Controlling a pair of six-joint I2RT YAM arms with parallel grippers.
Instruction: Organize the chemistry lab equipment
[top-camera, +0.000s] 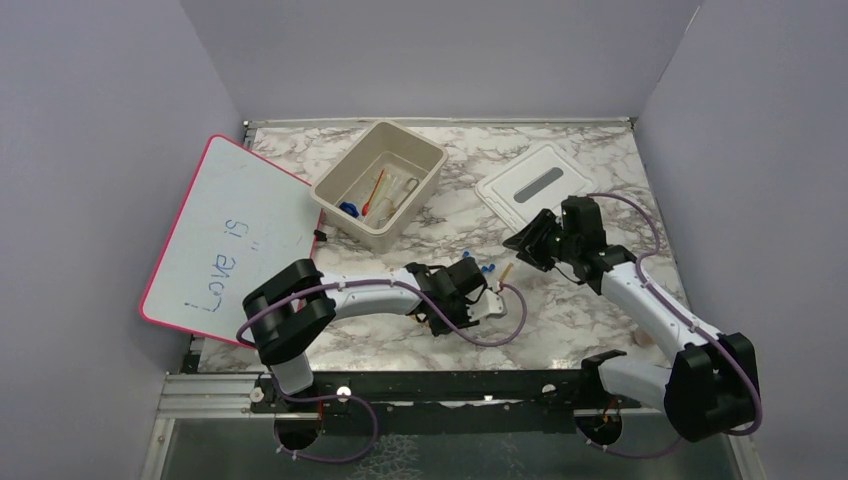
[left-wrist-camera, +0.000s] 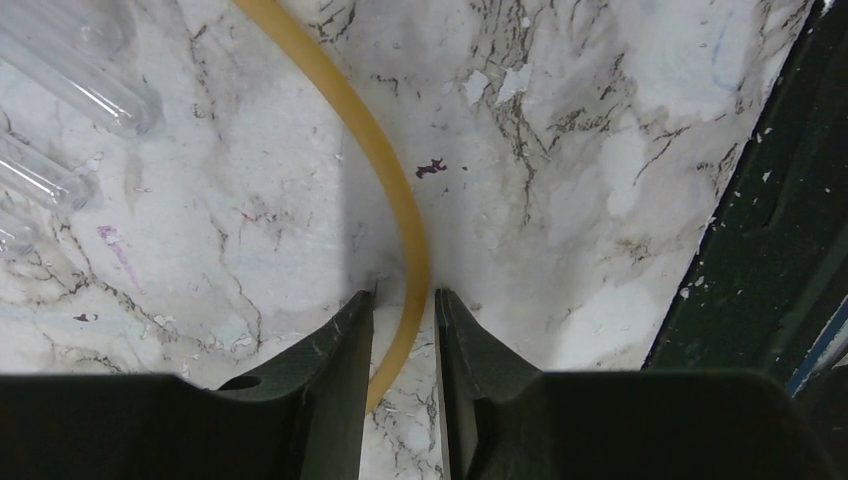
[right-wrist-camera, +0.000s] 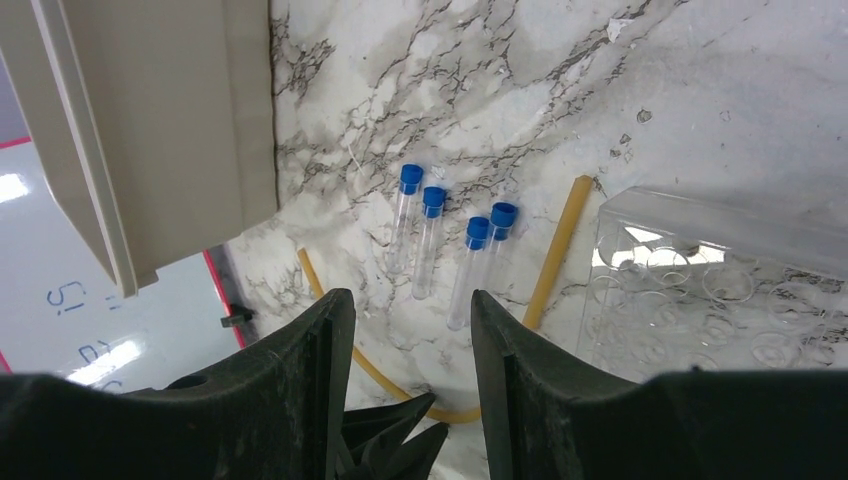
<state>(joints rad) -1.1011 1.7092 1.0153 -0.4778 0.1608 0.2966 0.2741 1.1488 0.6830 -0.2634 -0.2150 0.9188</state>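
A curved amber rubber tube (left-wrist-camera: 385, 160) lies on the marble table and runs between the fingers of my left gripper (left-wrist-camera: 404, 295). The jaws stand low at the table on either side of it, with a small gap on each side. Clear tubes (left-wrist-camera: 80, 75) lie just left of it. In the right wrist view, several clear tubes with blue caps (right-wrist-camera: 430, 240) lie side by side beside the amber tube (right-wrist-camera: 560, 240). My right gripper (right-wrist-camera: 412, 295) hangs open above them, holding nothing. In the top view, the left gripper (top-camera: 480, 300) is near the table's middle front and the right gripper (top-camera: 525, 243) is just right of it.
A beige tub (top-camera: 432, 160) at the back centre holds a red-tipped dropper (top-camera: 372, 195) and other small items. Its white lid (top-camera: 535, 185) lies to the right. A pink-rimmed whiteboard (top-camera: 235, 235) leans at the left. A clear rack (right-wrist-camera: 700, 290) sits by the tubes. The table's dark front edge (left-wrist-camera: 780, 250) is close.
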